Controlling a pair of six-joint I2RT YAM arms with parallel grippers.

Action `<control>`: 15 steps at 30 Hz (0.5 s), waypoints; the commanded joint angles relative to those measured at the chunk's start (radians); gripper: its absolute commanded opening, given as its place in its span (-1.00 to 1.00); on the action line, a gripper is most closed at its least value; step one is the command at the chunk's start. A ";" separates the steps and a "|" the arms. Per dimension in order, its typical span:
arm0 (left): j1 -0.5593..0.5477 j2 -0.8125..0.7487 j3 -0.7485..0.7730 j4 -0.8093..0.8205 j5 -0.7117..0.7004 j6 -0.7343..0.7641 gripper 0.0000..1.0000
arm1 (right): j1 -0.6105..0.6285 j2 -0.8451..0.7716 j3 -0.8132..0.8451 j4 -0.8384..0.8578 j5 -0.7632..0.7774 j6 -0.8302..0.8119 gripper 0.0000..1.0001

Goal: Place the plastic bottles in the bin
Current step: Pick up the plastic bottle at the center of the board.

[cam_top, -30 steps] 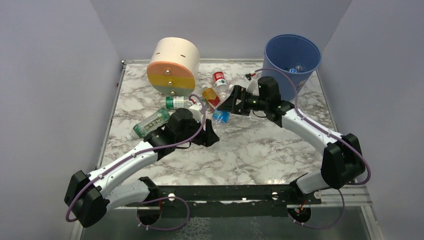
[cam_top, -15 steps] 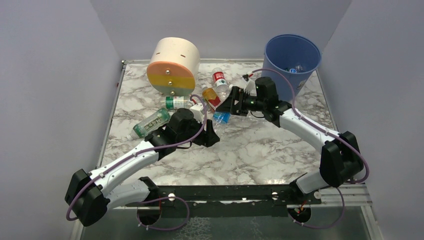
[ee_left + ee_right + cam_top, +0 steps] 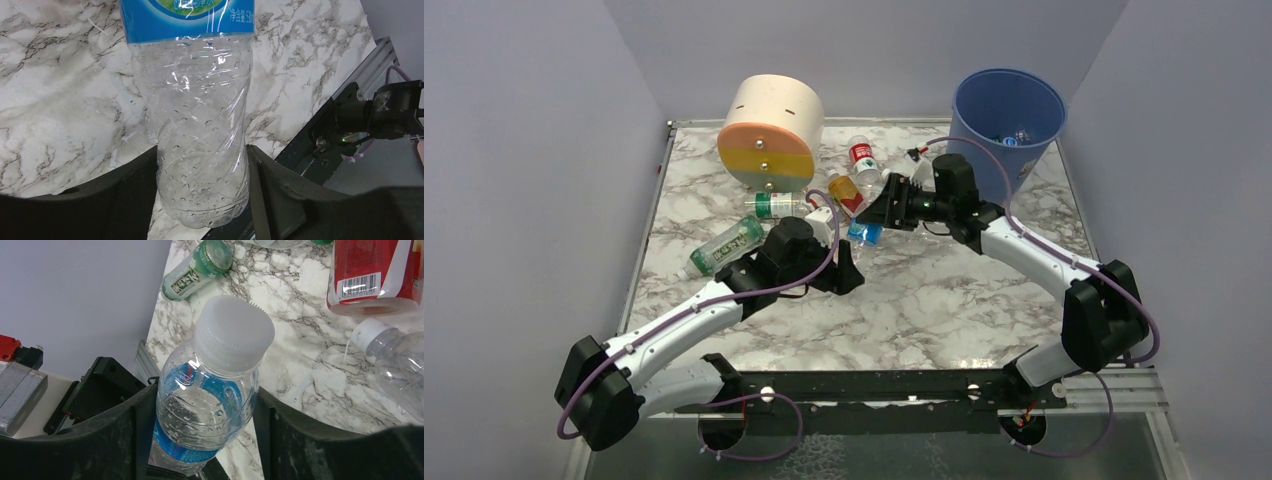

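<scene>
Left wrist view: the blue-labelled bottle (image 3: 200, 125) is pinched at its base by the left gripper (image 3: 202, 152), above the marble table (image 3: 60, 100). Its white-capped end is flanked closely by the right gripper (image 3: 205, 400); whether it is gripped there cannot be told. The bin (image 3: 979, 115) is seen farther right.

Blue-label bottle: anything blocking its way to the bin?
Nothing visible. The blue-label bottle is clamped at its base by the left gripper; the right gripper flanks its cap end. The bin stands open beyond the right arm.
</scene>
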 commanded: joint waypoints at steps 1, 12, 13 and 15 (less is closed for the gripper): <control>-0.010 0.008 -0.002 0.053 -0.012 0.008 0.27 | 0.026 0.017 0.007 0.038 -0.035 0.011 0.29; -0.010 -0.028 -0.001 0.044 -0.017 0.010 0.70 | 0.026 0.020 0.003 0.035 -0.031 0.009 0.21; -0.010 -0.033 0.000 0.041 -0.019 0.011 0.89 | 0.027 0.020 0.002 0.034 -0.030 0.007 0.21; -0.010 -0.047 0.001 0.034 -0.024 0.010 0.98 | 0.027 0.017 -0.001 0.032 -0.027 0.003 0.20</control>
